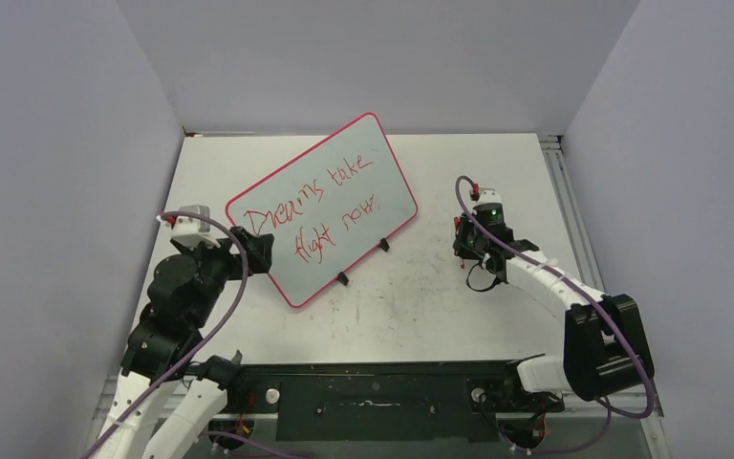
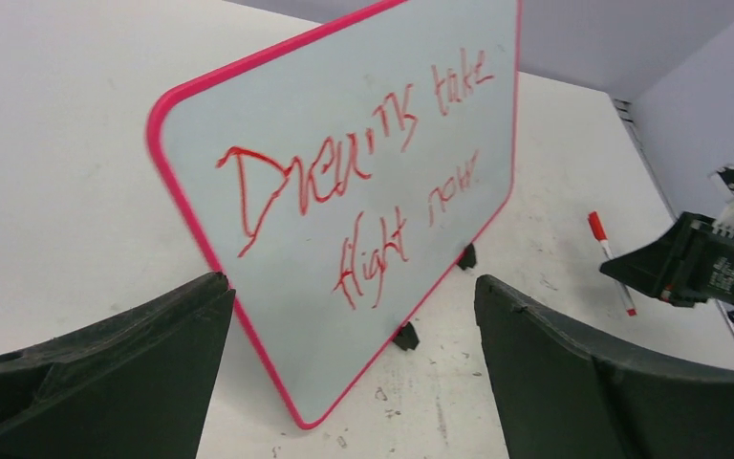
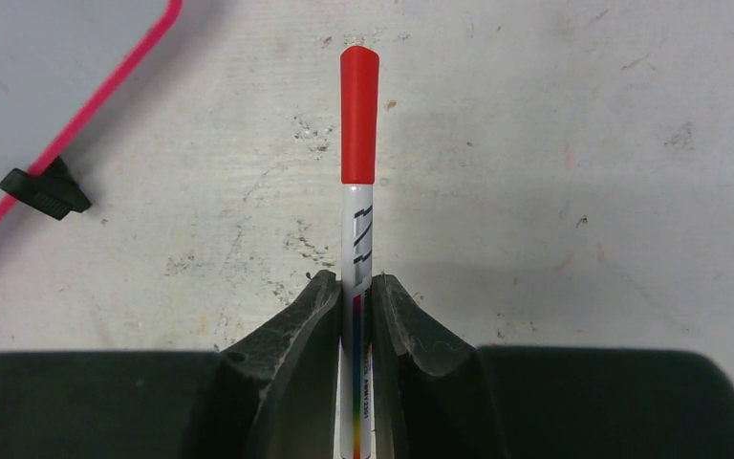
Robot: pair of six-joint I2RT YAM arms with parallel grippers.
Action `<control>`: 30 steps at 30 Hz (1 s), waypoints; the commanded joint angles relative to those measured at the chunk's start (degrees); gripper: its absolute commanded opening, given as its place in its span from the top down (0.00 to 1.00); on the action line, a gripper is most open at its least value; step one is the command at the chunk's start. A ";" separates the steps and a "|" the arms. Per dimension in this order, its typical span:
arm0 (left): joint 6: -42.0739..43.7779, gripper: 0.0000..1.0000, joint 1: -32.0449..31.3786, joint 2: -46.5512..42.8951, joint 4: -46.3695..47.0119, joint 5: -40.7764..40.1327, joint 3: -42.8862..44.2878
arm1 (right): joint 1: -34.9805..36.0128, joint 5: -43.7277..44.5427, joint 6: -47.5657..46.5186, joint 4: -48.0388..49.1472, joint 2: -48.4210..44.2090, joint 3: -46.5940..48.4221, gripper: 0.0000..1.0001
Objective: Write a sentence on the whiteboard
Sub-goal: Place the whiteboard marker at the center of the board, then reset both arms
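Top view: the whiteboard stands left of centre in the frame, skewed, propped on two black feet along its lower edge, and bears the red words "Dreams take flight now"; the left gripper sits at its left edge, the right gripper well apart at centre right over the table. Left wrist view: the left gripper has its jaws spread wide, holding nothing, the board's near corner low in the middle of the frame between them; at right a marker slants down to the table. Right wrist view: the right gripper is clamped on the marker, red end pointing to the top of the frame, a board corner at upper left. The sentence appears complete, so the hazards are incidental: a left finger clipping the rim could tip or slide the propped board or smear ink, and the marker, released carelessly, could roll against a foot
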 commanded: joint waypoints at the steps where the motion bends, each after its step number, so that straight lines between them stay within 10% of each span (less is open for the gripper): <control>1: 1.20 0.03 0.34 -5.67 -1.15 -12.58 -4.13 | -1.37 -2.46 -1.30 4.06 2.92 0.43 0.94; 18: 3.28 0.04 0.34 -6.71 -1.56 -15.18 -7.90 | -4.14 -0.50 -1.09 2.63 5.06 -0.17 0.54; 30: -0.24 0.04 0.33 -6.69 -5.83 -28.25 -3.67 | -4.19 3.86 -3.12 -2.22 -13.52 1.27 0.26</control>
